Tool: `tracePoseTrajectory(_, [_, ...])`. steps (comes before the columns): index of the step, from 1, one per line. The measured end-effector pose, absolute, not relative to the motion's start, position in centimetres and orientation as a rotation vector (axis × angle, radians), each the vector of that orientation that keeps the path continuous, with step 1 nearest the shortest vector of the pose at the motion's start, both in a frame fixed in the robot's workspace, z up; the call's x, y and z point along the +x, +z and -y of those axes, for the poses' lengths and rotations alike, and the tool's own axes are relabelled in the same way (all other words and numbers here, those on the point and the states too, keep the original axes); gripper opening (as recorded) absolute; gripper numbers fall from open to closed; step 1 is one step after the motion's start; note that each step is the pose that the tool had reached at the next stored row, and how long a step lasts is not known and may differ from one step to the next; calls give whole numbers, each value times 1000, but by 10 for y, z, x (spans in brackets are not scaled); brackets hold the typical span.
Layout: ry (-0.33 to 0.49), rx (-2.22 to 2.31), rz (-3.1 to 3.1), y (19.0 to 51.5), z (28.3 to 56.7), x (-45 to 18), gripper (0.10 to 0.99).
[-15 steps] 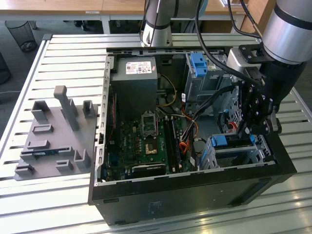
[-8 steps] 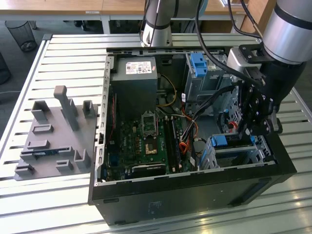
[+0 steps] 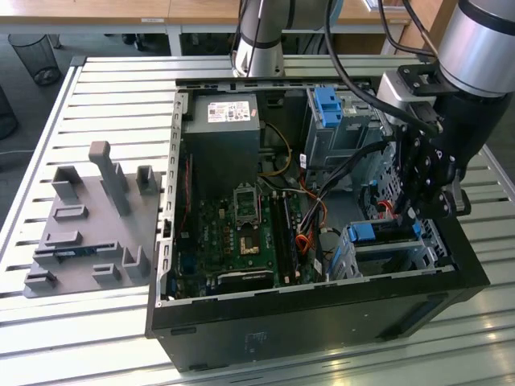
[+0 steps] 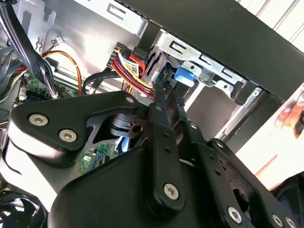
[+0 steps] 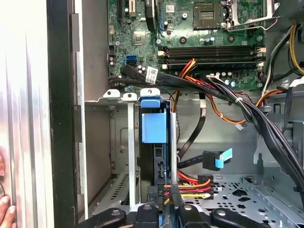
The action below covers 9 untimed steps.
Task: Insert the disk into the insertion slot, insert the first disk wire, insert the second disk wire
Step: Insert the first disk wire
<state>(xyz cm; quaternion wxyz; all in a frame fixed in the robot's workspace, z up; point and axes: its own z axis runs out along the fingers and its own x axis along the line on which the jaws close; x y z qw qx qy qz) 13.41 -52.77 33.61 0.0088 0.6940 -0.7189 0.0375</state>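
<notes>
— How will the disk [image 3: 385,233] handle?

— I judge it dense and rigid: a metal drive in a bright blue plastic carrier. The metal faces are probably slick and the electronics dislike knocks. So the carrier's edges are the place to take hold, not the connector end.

— Where is it?

— Lower right of the exterior view, inside the insertion slot [image 3: 344,256], the low perforated cage in a corner of the computer case [image 3: 322,322]. It looks seated, with cage walls on both sides.

— And the gripper [image 4: 160,97]?

— Right at the disk's wired end. Its fingers are drawn together to a narrow tip among the red and yellow power wires [image 4: 130,64]. Whether a plug is pinched between them is hidden.

— How would those wires handle?

— Light and floppy, by the look of them, ending in a small hard plug. The plug body is the part to grip; the strands would just bend away.

— What stands in the way?

— A thick black cable bundle [image 5: 266,128] crosses near the cage. A black plug with a light blue tab [image 5: 216,160] hangs loose beside the disk. The taller grey bay with a blue tab [image 3: 330,104] stands at the upper right of the exterior view, apart from the cage. The motherboard [image 3: 241,233] lies at centre frame there. A person's hand [image 5: 4,209] rests outside the case wall.
</notes>
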Motion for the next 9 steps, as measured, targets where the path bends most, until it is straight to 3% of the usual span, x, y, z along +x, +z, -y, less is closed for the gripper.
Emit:
tracePoseTrajectory(2, [116,2168,2246,338,528,134,224])
tracePoseTrajectory(3, [116,2168,2246,338,528,134,157])
tracePoseTrajectory(5, [115,2168,2245,339,528,134,106])
tracePoseTrajectory(9, [115,2168,2245,340,528,134,106])
